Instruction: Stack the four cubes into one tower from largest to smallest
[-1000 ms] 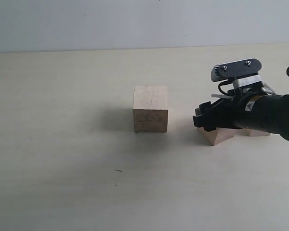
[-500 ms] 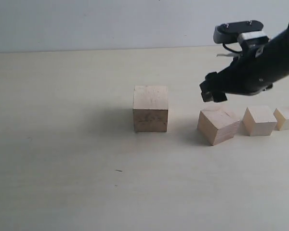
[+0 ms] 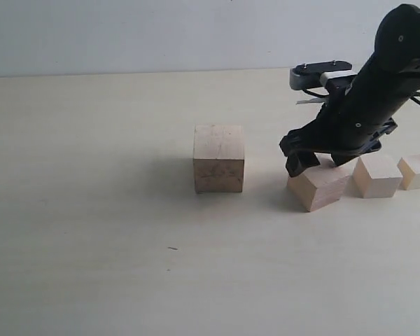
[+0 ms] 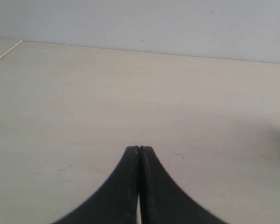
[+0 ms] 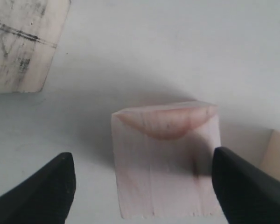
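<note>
Right fingers [image 5: 245, 186] spread wide, one either side of a cube [image 5: 168, 158]; left fingers [image 4: 130, 186] pressed together over the surface [image 4: 84, 93]. My arm [image 3: 385, 84] hides that cube's far corner.

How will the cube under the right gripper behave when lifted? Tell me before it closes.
The cube looks like solid wood with flat faces, so it should stay rigid and probably won't roll. Its sides lie roughly square within the open right gripper, so it likely won't twist much. Bare smooth wood might slip under a light grip.
</note>
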